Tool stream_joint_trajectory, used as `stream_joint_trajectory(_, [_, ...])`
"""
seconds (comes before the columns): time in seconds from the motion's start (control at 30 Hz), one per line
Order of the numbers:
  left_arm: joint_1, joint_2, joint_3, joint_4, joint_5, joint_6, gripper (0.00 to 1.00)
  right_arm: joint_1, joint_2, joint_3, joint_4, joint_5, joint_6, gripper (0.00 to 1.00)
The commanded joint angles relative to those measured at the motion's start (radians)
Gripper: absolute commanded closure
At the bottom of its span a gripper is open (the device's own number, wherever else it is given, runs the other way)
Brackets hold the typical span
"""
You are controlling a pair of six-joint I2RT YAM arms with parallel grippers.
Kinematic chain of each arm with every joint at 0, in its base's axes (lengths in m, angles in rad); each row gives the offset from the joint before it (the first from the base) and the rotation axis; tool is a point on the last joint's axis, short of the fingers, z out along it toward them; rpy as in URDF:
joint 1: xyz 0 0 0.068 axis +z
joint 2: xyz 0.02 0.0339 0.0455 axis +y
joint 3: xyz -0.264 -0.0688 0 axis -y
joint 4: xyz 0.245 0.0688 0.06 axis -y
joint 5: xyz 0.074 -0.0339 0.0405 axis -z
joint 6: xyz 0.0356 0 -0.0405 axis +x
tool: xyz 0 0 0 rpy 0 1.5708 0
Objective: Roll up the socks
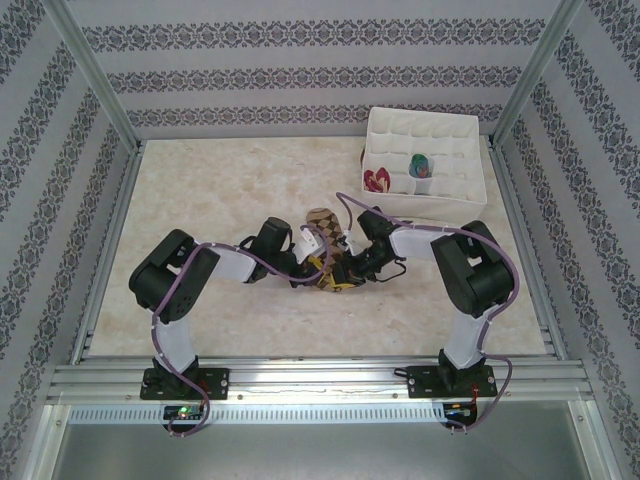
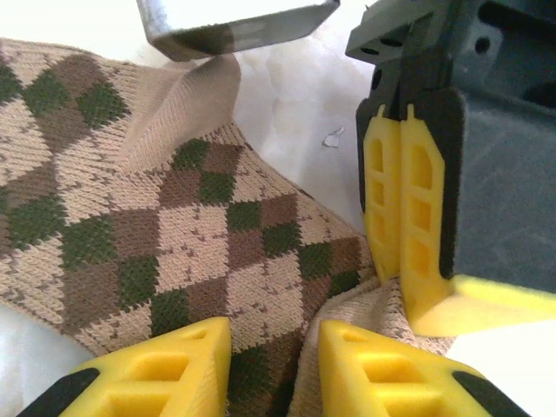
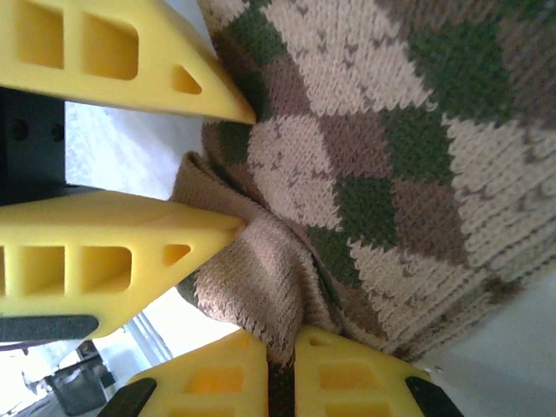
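Closest to the lens, the left end effector (image 2: 273, 340) stands with its yellow jaws apart. It rests on the argyle sock (image 2: 174, 226) with a strip of the knit between the jaws, not pinched as far as I can see. Just beside it, the right end effector (image 3: 280, 343) is closed on a bunched fold at the sock's edge, with a sliver of brown fabric clamped between its tips.

From above, both arms meet near the middle of the table (image 1: 230, 180). The argyle sock lies there between them, partly hidden under the wrists. Most of it looks flat, with one edge turned over, so I judge its roll as barely begun.

At the far right, a white box (image 1: 470, 125) with compartments holds the peach and red sock (image 1: 378, 181) and the striped sock (image 1: 421, 165). Each is a compact bundle in its own cell. Two of the three therefore seem finished. What is left is to roll up this last one, and probably to set it in the box.
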Motion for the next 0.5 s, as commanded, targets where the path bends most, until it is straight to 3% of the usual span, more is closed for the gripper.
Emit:
stream_joint_trajectory(0.0, [-0.009,-0.044,-0.077,0.087,-0.038,-0.016,0.61,0.011,0.009,-0.004,-0.027,0.188,0.055,0.89])
stream_joint_trajectory(0.1, [-0.008,-0.09,-0.115,0.138,-0.017,0.002,0.54,0.02,0.015,-0.003,-0.033,0.231,0.072,0.89])
stream_joint_trajectory(0.47, [-0.014,-0.101,-0.111,0.122,0.037,0.058,0.52,0.035,0.06,0.018,-0.055,0.271,0.105,0.87])
